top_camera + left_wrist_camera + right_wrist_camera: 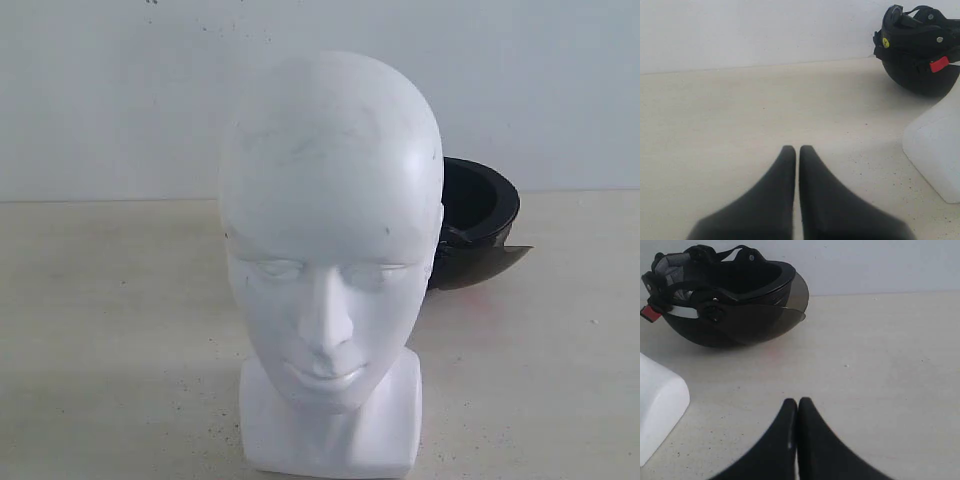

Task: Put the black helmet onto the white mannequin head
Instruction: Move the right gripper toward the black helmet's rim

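The white mannequin head (330, 260) stands upright close to the exterior camera, facing it. Behind it to the right lies the black helmet (478, 215), upside down on the table, opening upward, partly hidden by the head. In the right wrist view the helmet (725, 300) shows its smoky visor and red buckle, with the head's base (657, 410) beside it. The left wrist view shows the helmet (917, 50) far off and the base (937, 150). My left gripper (798, 148) and right gripper (797, 400) are both shut on nothing, apart from the helmet. Neither shows in the exterior view.
A pale beige table (110, 330) runs back to a plain white wall (110, 90). Nothing else stands on it in these views.
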Controlling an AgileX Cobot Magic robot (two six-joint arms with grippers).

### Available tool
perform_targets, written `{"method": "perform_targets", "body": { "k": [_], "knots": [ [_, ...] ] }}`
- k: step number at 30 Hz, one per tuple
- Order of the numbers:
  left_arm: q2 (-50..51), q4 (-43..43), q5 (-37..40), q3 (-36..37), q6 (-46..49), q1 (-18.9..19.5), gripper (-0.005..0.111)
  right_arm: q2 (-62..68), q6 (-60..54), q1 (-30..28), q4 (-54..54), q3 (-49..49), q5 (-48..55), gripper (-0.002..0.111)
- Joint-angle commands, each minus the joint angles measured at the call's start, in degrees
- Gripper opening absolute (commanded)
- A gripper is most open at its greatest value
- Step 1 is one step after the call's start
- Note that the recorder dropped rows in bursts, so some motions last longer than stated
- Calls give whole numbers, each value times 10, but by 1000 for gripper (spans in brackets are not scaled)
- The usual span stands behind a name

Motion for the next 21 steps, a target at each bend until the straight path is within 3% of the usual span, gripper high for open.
{"method": "perform_targets", "body": {
  "k": [1, 13, 21],
  "knots": [
    [-2, -4, 0, 2, -7, 1, 4, -3, -2, -4, -1, 0, -5, 0],
    [-2, -4, 0, 2, -7, 1, 4, -3, -2, -4, -1, 0, -42, 0],
    [-2, -4, 0, 2, -7, 1, 4, -3, -7, -4, 16, -17, -278, 0]
  ]
}}
